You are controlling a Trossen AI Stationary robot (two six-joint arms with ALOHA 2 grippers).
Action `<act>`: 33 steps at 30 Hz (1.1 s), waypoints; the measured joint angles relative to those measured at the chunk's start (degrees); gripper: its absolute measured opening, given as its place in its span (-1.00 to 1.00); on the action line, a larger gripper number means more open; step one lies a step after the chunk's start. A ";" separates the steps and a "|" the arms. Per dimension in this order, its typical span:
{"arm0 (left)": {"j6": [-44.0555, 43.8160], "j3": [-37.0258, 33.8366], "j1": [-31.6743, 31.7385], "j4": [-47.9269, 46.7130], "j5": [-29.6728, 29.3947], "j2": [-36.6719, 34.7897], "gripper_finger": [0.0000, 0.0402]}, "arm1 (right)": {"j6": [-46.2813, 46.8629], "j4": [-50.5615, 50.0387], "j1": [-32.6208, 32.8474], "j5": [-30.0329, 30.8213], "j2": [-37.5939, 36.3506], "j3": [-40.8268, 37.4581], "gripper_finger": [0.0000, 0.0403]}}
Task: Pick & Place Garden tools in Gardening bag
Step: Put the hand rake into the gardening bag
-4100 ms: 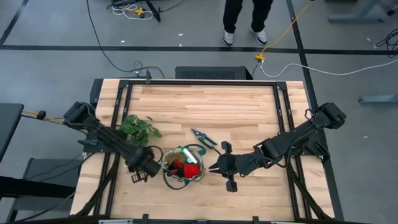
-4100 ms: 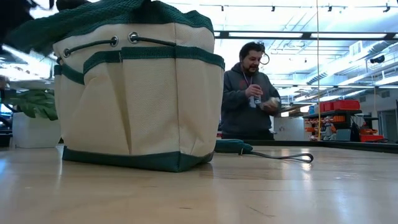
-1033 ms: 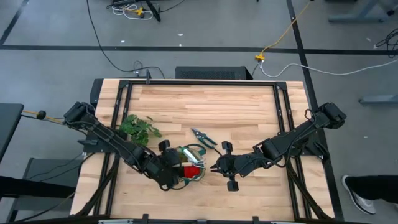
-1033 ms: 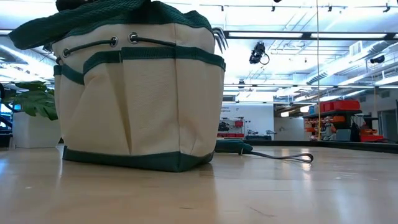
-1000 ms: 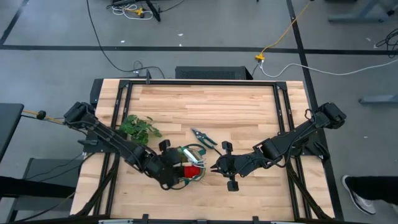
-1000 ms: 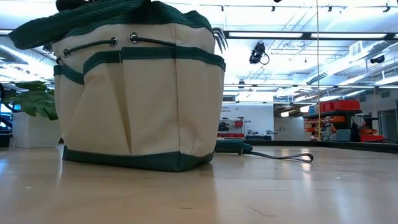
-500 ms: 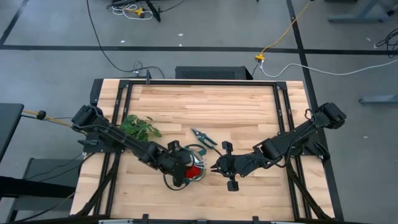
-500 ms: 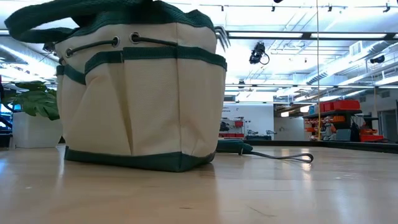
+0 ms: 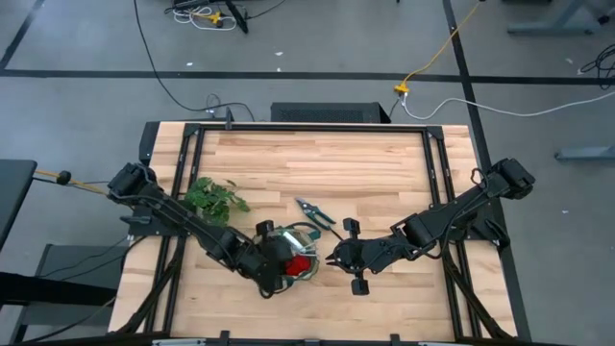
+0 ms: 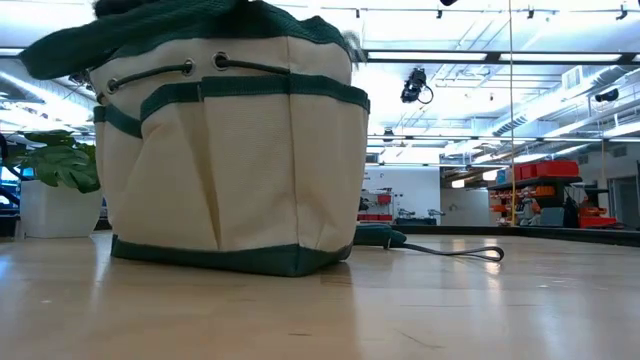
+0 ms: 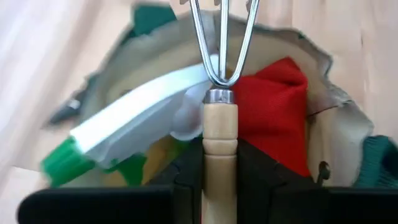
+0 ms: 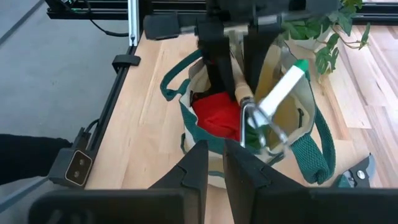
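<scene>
The beige gardening bag (image 10: 230, 150) with green trim stands on its base near the table's front, between my two grippers (image 9: 300, 272). Inside it lie the spray bottle with its white and green head and a red glove (image 11: 277, 106). My left gripper (image 9: 277, 256) is over the bag's opening, shut on a wooden-handled hand rake (image 11: 219, 118). My right gripper (image 9: 331, 259) is at the bag's right side, its fingers close together. The pruning shears (image 9: 314, 211) lie flat on the table beyond the bag. My left gripper pinches the rake's wooden handle (image 11: 219, 146) between its two fingers, which lie along the handle. The metal tines (image 11: 222, 43) stick out past the fingertips over the bag's opening. The rake is lifted clear of the table, slanting down toward the bag (image 12: 239, 87). My right gripper is just right of the bag, clear of its rim, slanting down from the table's right. Its fingers (image 12: 198, 165) do not touch the bag. The bag stands upright on the table.
A leafy plant sprig (image 9: 216, 197) lies left of the bag, beside my left arm. The shears also show in the low view (image 10: 430, 245) behind the bag. Bare wood lies toward the table's far edge (image 9: 317, 154).
My left gripper has carried the rake toward the table's right, from the bag's left rim to over its opening. The bag has shifted slightly toward the table's right. My right gripper has kept still.
</scene>
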 joint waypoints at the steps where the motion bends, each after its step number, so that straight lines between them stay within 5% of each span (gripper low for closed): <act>1: -0.17 -0.03 -0.52 0.02 -1.71 -0.35 -0.63 | 0.00 0.00 -0.01 0.02 -0.02 0.00 -0.75; 10: -4.59 -0.01 -5.76 -3.69 -17.96 -3.56 -0.61 | 0.00 0.00 0.00 0.02 0.00 0.00 -0.75; 20: -6.47 -0.01 -8.76 -2.14 -28.83 -1.95 -0.58 | 0.48 0.03 -0.02 0.00 0.00 0.00 -0.75; 33: -5.79 -0.01 -8.56 1.99 -32.02 1.74 -0.44 | 0.68 0.06 -0.02 -0.02 0.00 0.00 -0.75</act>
